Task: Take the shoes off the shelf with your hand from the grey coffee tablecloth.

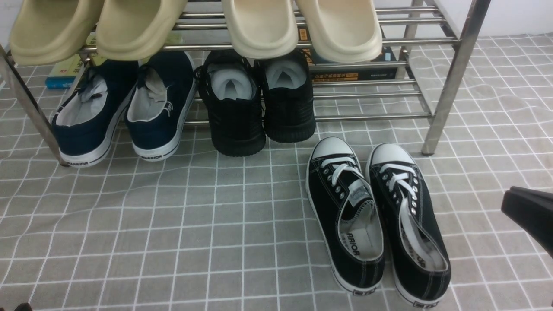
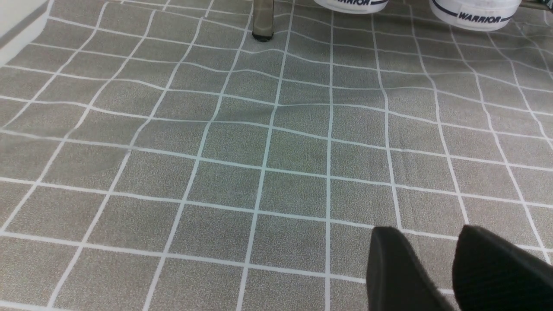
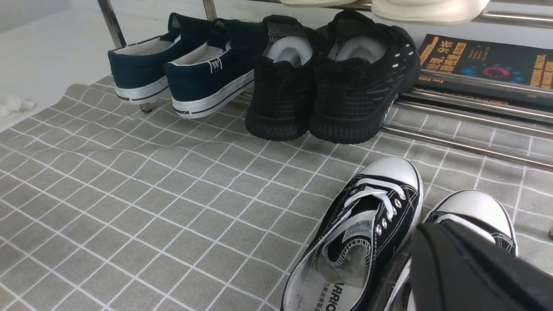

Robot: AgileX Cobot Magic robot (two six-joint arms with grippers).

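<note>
The shoes, black canvas sneakers with white laces and toe caps, lie side by side on the grey coffee tablecloth (image 1: 173, 224) in front of the shelf (image 1: 454, 77), toes toward it: one (image 1: 345, 216) left of the other (image 1: 410, 224). Nothing touches them. My right gripper (image 1: 527, 220) shows as a black wedge at the right edge, just right of the pair. In the right wrist view it (image 3: 466, 268) covers part of the nearer shoe (image 3: 475, 207), beside the other (image 3: 371, 224); I cannot see whether it is open. My left gripper (image 2: 430, 242) is open and empty above bare cloth (image 2: 259, 172).
Navy slip-ons (image 1: 125, 112) and all-black sneakers (image 1: 259, 103) stand on the shelf's lower bars. Several cream slippers (image 1: 259, 26) sit on the upper tier. Books (image 1: 354, 73) lie on the shelf. A shelf leg (image 2: 262, 21) and the slip-ons' white soles (image 2: 475, 15) show ahead of my left gripper.
</note>
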